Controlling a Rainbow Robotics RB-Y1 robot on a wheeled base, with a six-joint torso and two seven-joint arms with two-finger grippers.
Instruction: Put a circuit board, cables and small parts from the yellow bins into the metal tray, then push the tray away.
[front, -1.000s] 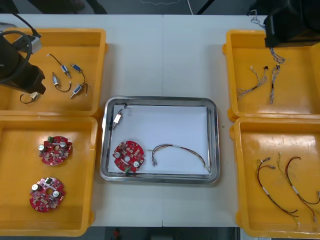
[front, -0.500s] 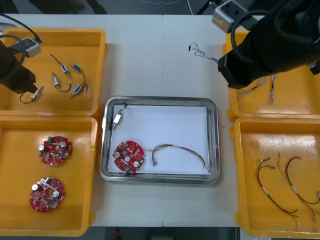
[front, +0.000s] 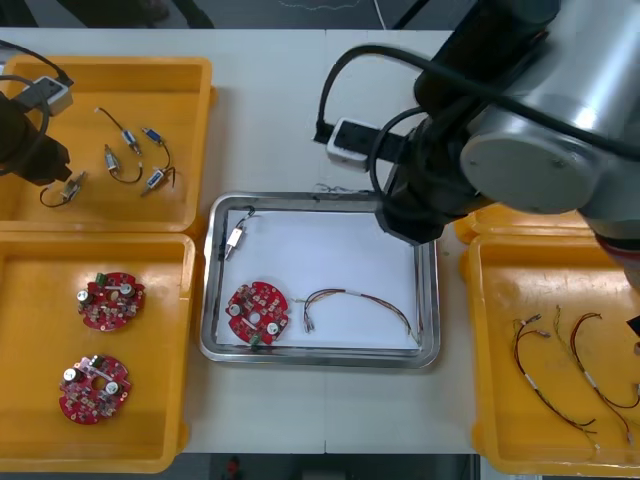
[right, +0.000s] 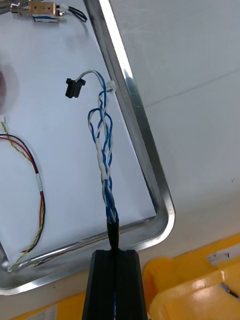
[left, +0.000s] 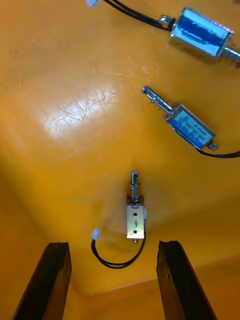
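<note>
Moved: our right gripper (right: 114, 256), from far right yellow bin (front: 468, 227) to over metal tray (right: 143, 150).
Hidden: that bin, mostly under our arm.
Right: pinching twisted blue and white cable (right: 106, 170).
Left: our left gripper (left: 114, 246) spread, empty.

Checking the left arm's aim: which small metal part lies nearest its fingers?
The small metal part with the curled black lead, just ahead of the left gripper; the other parts lie farther off.

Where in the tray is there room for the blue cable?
The white middle of the metal tray is bare, between the small metal part far left and the circuit board and red and yellow cable crowding the near side. The right gripper holds the twisted blue and white cable over it.
</note>
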